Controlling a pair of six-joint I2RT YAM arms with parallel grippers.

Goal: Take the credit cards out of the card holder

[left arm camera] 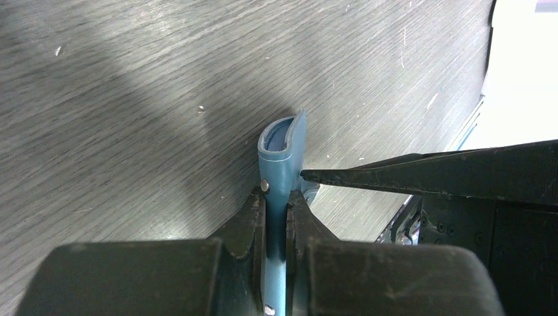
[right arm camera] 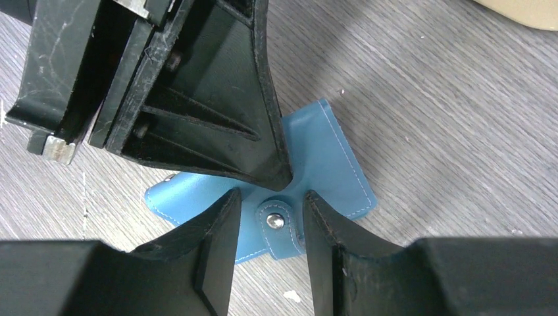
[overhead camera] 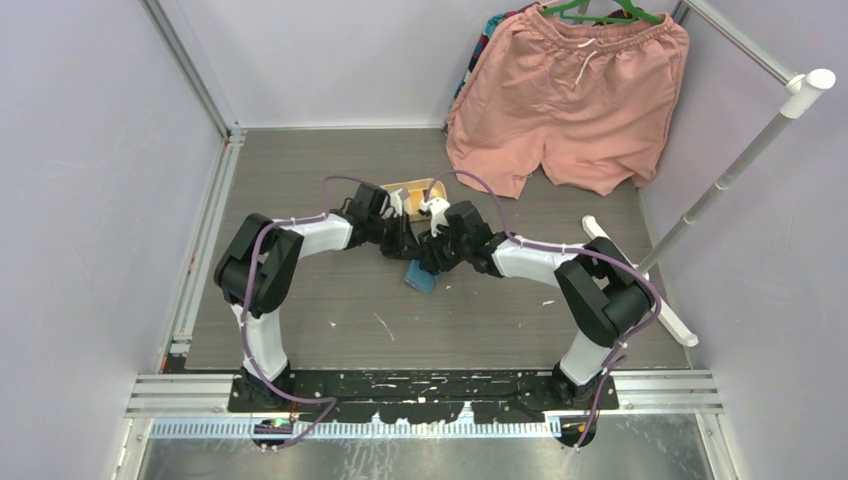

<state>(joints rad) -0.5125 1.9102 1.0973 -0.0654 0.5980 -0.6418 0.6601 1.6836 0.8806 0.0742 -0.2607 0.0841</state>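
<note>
Your left gripper (left arm camera: 276,197) is clamped shut on the card holder (right arm camera: 329,164), pinching one edge so the holder stands on edge, partly lifted off the table (right arm camera: 460,131). In the left wrist view you look straight down the fold, and the two leaves sit close together.

Your right gripper (right arm camera: 272,197) is parted, not gripping anything. Its fingers (right arm camera: 217,250) straddle the snap tab (right arm camera: 279,220), which sits in the gap with its metal stud showing. I can't tell whether either pad touches the tab. From the left wrist view, one right finger tip comes in from the side to the holder's outer face, touching it or just beside it.

No credit cards are visible in any view. If they're there, they're inside the pockets, so count none as out.

Overhead, both arms meet mid-table over the holder. The yellow tray (overhead camera: 408,188) is just beyond the grippers and the pink shorts (overhead camera: 575,95) hang at the back, well apart.

My read of the step: an early one, getting the holder open with the left holding and the right working the tab. Next you likely need to close the right fingers on the tab or the free leaf and peel it away while the left stays firm. Then get at a card edge. Watch for the thin leaf slipping out of the left pinch.
</note>
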